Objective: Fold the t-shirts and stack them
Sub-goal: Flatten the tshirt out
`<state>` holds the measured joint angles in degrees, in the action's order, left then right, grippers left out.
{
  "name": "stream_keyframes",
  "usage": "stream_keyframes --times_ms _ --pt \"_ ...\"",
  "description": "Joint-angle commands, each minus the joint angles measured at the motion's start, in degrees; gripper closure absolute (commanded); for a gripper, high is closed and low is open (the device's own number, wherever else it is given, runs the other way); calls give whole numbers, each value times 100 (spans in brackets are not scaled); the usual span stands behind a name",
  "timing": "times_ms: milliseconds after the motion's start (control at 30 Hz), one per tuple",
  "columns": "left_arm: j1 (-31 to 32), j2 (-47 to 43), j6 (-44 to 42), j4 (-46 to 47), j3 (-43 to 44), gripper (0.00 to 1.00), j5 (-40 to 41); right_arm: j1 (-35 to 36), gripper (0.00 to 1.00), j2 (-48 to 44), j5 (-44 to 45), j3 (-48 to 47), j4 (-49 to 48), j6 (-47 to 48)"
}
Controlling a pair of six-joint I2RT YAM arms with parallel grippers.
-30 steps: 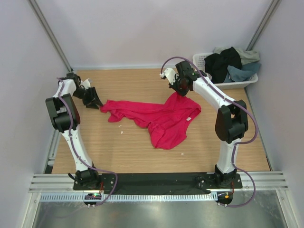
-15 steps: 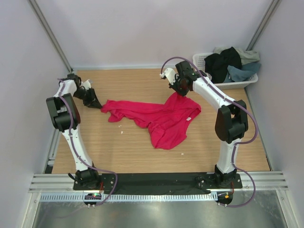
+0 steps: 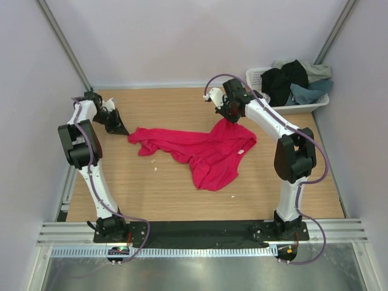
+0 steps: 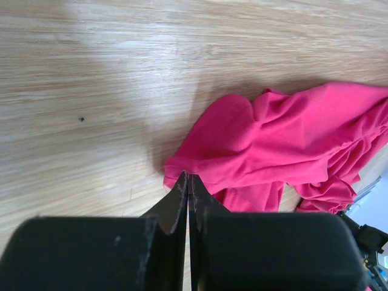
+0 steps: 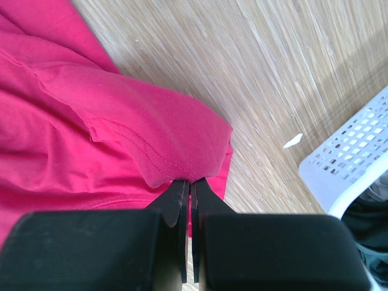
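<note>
The loose t-shirt (image 3: pixel 206 151) lies mid-frame on my table (image 3: pixel 170 194); the basket (image 3: pixel 303 108), upper right, holds the other t-shirts (image 3: pixel 285 79).

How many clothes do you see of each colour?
Crimson-pink soft cloth t-shirt: 1
Black cloth piece: 1
Slate-blue cloth piece: 1
Pale grey-green cloth piece: 1
Total: 4 that show; the white plastic lattice basket may hide more.

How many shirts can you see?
4: a pink shirt on the table; a black shirt, blue shirt and grey-green shirt heaped in the basket. More may hide underneath.
</note>
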<state>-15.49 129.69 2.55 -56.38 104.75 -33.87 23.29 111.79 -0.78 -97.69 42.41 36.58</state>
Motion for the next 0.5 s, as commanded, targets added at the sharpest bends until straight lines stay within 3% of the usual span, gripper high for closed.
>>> stream_keyframes --times_ms 0,100,133,233,267,467 --pt "-16 -611 -88 22 283 100 -76 35 99 -298 262 -22 -146 51" --pt "-7 -690 -114 22 257 100 116 27 99 -289 271 -5 -163 60" --pt "10 -682 -88 13 239 94 204 35 99 -289 262 4 -163 69" --pt "11 -550 0 13 142 58 415 27 99 -280 227 13 -154 60" --pt "19 -515 0 22 99 54 451 27 99 -280 227 4 -163 51" --pt "19 -216 9 75 45 48 434 35 99 -298 227 31 -154 60"
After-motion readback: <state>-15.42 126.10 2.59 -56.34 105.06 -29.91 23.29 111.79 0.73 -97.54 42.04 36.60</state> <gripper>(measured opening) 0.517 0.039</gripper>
